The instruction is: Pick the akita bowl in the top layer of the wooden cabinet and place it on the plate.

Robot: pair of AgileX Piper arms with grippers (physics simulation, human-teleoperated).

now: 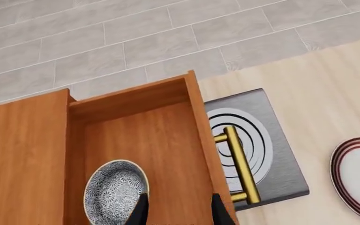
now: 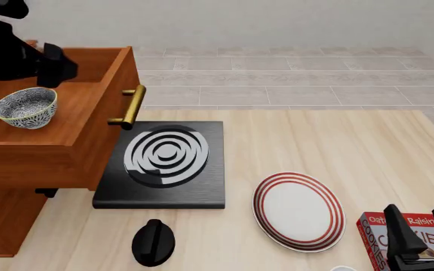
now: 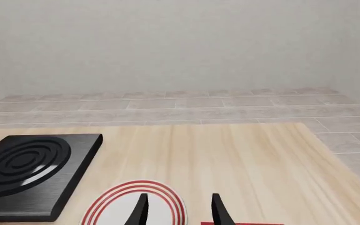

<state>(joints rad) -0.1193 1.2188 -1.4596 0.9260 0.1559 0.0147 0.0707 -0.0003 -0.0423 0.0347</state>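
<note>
Where any writing shows at all, we find it on the red box (image 2: 398, 237) just beside our right gripper (image 2: 422, 230), with white letters that seem to read "Raisin" and a partly hidden word before it; the rest we cannot make out.

Our right gripper's fingers (image 3: 216, 206) stand parted, released, with nothing between them. Just past their tips lies the plate (image 3: 139, 206), white with red rings, and the red box sits right under them. Farther out ahead and to the side is the black stove (image 3: 33, 166) with its spiral rings.

Our left gripper (image 1: 178, 211) hangs over the open drawer (image 1: 148, 154), its fingers (image 1: 141, 210) spread apart and holding nothing. The bowl (image 1: 114, 190) lies on the drawer floor just beside one fingertip; we cannot tell whether they touch. In the front view the bowl (image 2: 25, 107) sits upright in the pulled-out top drawer (image 2: 74, 127) of the cabinet (image 2: 6, 214), below the dark arm. The drawer's brass handle (image 2: 130, 107) juts over the stove (image 2: 164, 161). The plate (image 2: 298, 210) lies well apart from the bowl, beyond the stove. A black knob (image 2: 153, 241) rests on the table (image 2: 315, 147) near the stove's front edge.
</note>
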